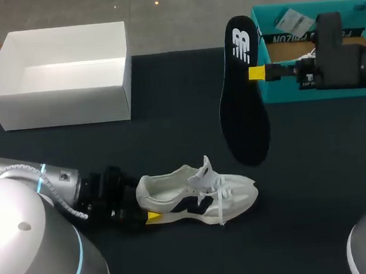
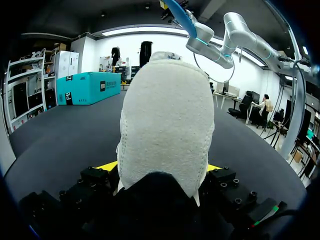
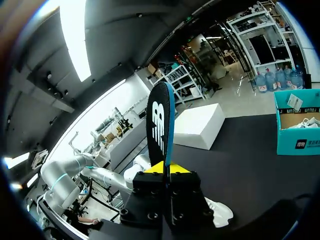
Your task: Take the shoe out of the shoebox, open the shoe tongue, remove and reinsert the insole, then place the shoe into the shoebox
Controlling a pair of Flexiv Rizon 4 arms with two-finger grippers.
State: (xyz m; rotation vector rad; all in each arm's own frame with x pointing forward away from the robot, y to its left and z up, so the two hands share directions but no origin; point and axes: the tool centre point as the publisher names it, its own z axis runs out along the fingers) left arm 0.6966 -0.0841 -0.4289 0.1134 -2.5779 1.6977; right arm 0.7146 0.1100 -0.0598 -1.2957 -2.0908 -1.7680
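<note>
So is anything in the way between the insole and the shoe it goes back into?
Nothing visible. The right hand holds the insole in the air beyond the shoe; only bare table lies between. The left hand grips its heel, clear of the opening.

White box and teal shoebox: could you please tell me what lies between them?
In the head view, the black insole, held by the right gripper, hangs between white box and teal shoebox.

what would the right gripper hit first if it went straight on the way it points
The right gripper is shut on the insole, which would travel with it. Past that, its line runs across the table toward the white box. Height is unclear, so it may pass above the box.
</note>
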